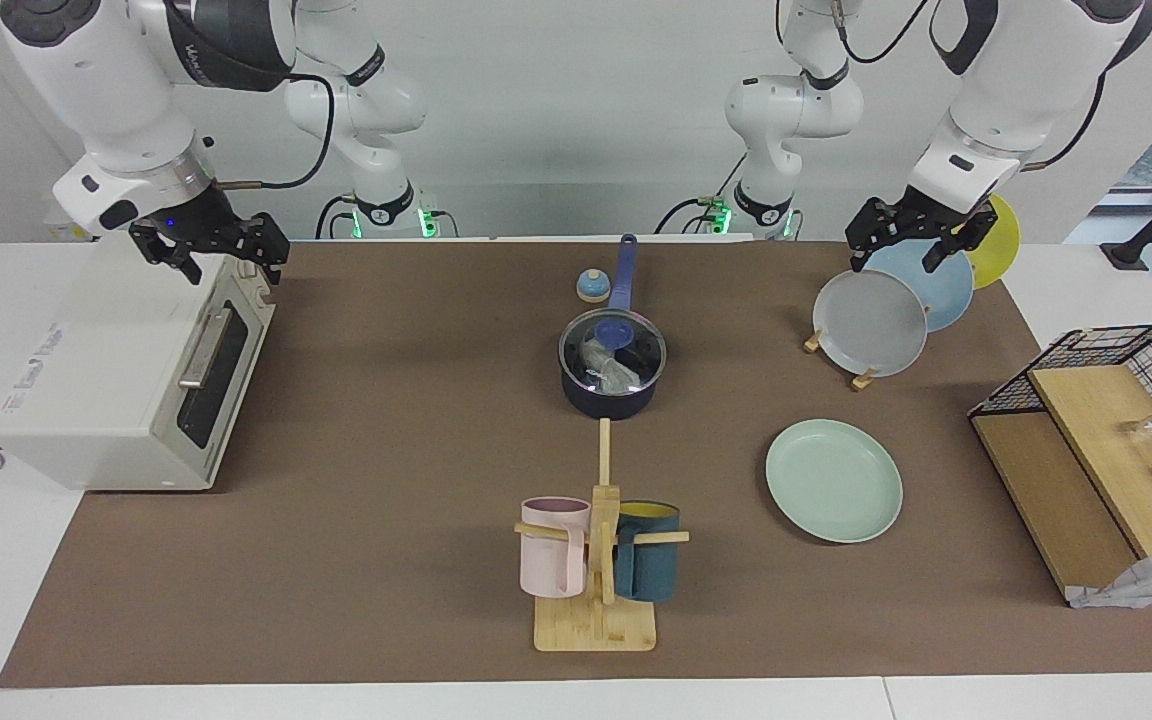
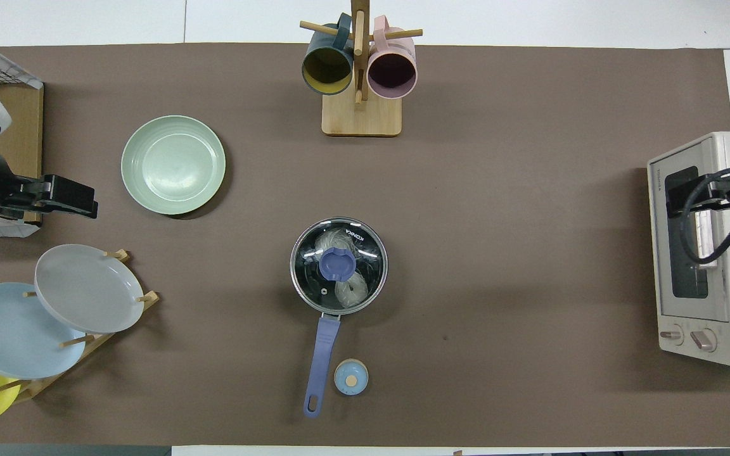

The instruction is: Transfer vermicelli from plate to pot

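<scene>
The vermicelli (image 2: pixel 338 278) lay inside the lidded pot (image 1: pixel 608 395); the plate (image 1: pixel 833 480) sat bare beside the pot. The left gripper (image 1: pixel 909 243) and the right gripper (image 1: pixel 208 250) hung well apart from the pot, fingers released.

Worktop layout: pot mid-worktop, plate farther out toward the left arm's end.

Vermicelli (image 2: pixel 338 266) is lying in the lidded pot (image 1: pixel 608 376); the plate (image 1: pixel 833 480) is sitting bare, farther from the robots than the dish rack (image 2: pixel 73 329). The mug stand (image 1: pixel 594 560) is standing farthest out; the oven (image 1: pixel 126 370) is sitting at the right arm's end.
</scene>
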### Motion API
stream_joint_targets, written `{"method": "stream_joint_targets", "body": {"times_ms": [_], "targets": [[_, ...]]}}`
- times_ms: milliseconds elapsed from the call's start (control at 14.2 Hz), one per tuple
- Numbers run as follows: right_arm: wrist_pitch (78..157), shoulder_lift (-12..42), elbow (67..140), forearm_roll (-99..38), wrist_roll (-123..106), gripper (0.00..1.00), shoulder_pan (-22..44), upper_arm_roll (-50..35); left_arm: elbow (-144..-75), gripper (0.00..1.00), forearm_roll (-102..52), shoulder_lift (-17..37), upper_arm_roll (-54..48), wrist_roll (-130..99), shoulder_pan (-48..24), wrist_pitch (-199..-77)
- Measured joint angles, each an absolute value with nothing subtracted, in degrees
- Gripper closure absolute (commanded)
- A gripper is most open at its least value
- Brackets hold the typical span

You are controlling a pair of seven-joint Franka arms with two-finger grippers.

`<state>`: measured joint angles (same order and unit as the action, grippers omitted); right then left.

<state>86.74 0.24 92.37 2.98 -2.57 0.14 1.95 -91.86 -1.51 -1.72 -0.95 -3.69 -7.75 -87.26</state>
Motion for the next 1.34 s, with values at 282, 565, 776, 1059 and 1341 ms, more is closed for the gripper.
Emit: {"method": "stream_joint_targets", "body": {"times_ms": [282,565,776,1059,1341], "targets": [[86.66,0.42,92.13,2.98,-2.57,0.0,0.14,2.04,-91.86,0.0,-1.51,-1.72,-0.95,-3.69,-7.75,-87.26],[84.85,0.43,90.11,2.98,-2.57,0.0,0.14,2.03,-91.86,0.0,-1.51,-1.72,-0.95,-3.69,-7.75,-87.26],[84.87,0.51,90.18,2.98,-2.57,0.0,0.14,1.85,-91.86,0.0,-1.51,-1.72,-0.95,-3.69,-7.75,-87.26],[84.88,0.51,90.18,2.98,-2.57,0.0,0.15,1.63,-91.86,0.0,-1.51,-1.72,-0.95,-3.69,-7.75,-87.26],[84.88,0.52,90.18,2.98,-2.57,0.0,0.15,1.53,-91.86,0.0,-1.51,-1.72,-0.95,-3.69,-7.75,-87.26]]}}
